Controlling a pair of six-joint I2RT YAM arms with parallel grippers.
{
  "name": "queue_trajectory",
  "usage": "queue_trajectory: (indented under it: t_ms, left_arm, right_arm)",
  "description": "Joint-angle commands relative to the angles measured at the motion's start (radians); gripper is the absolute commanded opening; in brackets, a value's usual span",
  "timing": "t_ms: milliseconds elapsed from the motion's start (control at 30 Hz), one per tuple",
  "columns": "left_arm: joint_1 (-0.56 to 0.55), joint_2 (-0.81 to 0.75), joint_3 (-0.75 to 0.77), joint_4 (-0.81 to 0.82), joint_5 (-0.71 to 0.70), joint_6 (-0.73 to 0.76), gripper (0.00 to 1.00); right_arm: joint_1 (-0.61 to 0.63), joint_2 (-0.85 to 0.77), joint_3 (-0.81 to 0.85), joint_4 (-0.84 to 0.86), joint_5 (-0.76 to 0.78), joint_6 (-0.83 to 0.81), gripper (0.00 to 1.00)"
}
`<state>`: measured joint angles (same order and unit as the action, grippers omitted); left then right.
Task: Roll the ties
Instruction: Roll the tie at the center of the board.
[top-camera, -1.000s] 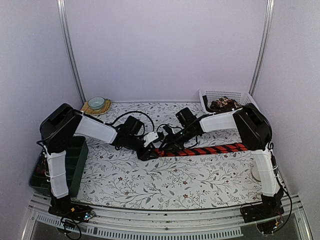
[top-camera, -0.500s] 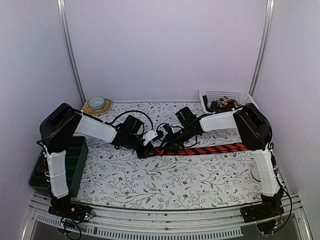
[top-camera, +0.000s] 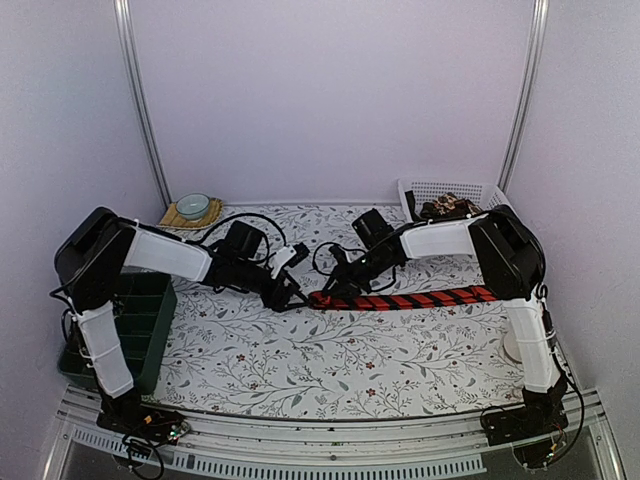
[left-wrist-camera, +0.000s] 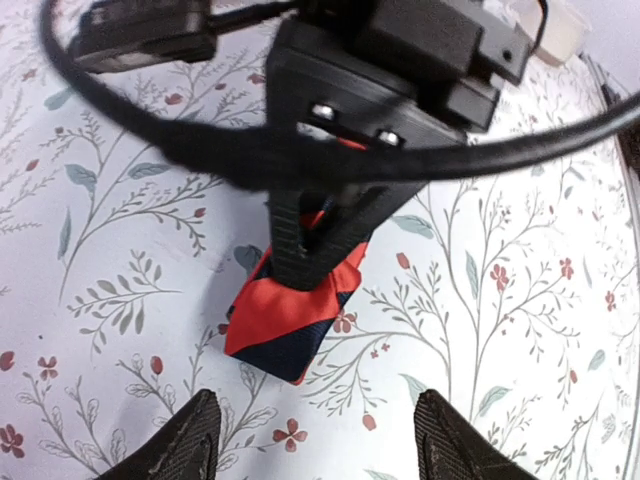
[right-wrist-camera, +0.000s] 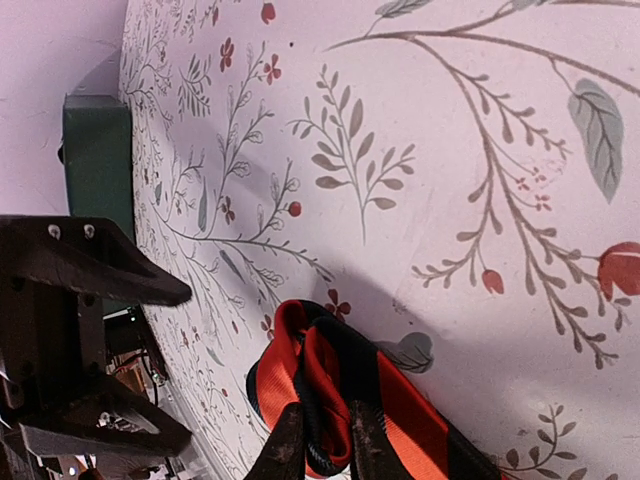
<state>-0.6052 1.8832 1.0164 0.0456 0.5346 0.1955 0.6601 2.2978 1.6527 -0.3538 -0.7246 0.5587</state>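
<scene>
A red tie with black diagonal stripes (top-camera: 410, 299) lies flat across the floral table, running right from the middle. Its left end is folded over into a small loop (right-wrist-camera: 330, 385). My right gripper (right-wrist-camera: 325, 445) is shut on that folded end, with fabric pinched between the fingertips; in the top view it (top-camera: 335, 290) sits at the tie's left end. My left gripper (left-wrist-camera: 310, 440) is open and empty, just left of the tie's end (left-wrist-camera: 292, 315), with bare table between its fingertips (left-wrist-camera: 185, 440). In the top view it (top-camera: 285, 296) is apart from the tie. More ties lie in the white basket.
A white basket (top-camera: 480, 192) with brown-patterned ties (top-camera: 447, 208) stands at the back right. A green bin (top-camera: 140, 325) sits at the left edge. A small bowl on a woven mat (top-camera: 192, 207) is at the back left. Black cables (top-camera: 325, 255) loop between the wrists.
My left gripper has risen a little beside the tie's end, and the left arm has swung outward. My right gripper has stayed shut on the folded end.
</scene>
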Motion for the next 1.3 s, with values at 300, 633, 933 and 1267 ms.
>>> queue_trajectory:
  t_ms: [300, 633, 933, 1267]
  left_arm:
    - [0.073, -0.008, -0.054, 0.182, 0.132, -0.412, 0.67]
    - [0.024, 0.159, -0.015, 0.282, 0.095, -0.703, 0.63]
    - [0.009, 0.215, 0.008, 0.28, 0.077, -0.765, 0.63]
    - [-0.016, 0.266, 0.021, 0.204, 0.024, -0.875, 0.52]
  right_arm:
    - [-0.012, 0.096, 0.019, -0.061, 0.059, -0.045, 0.16]
    - [-0.012, 0.113, 0.019, -0.079, 0.085, -0.055, 0.16]
    - [-0.012, 0.117, 0.011, -0.07, 0.082, -0.056, 0.15]
    - [-0.012, 0.113, -0.006, -0.052, 0.077, -0.047, 0.15]
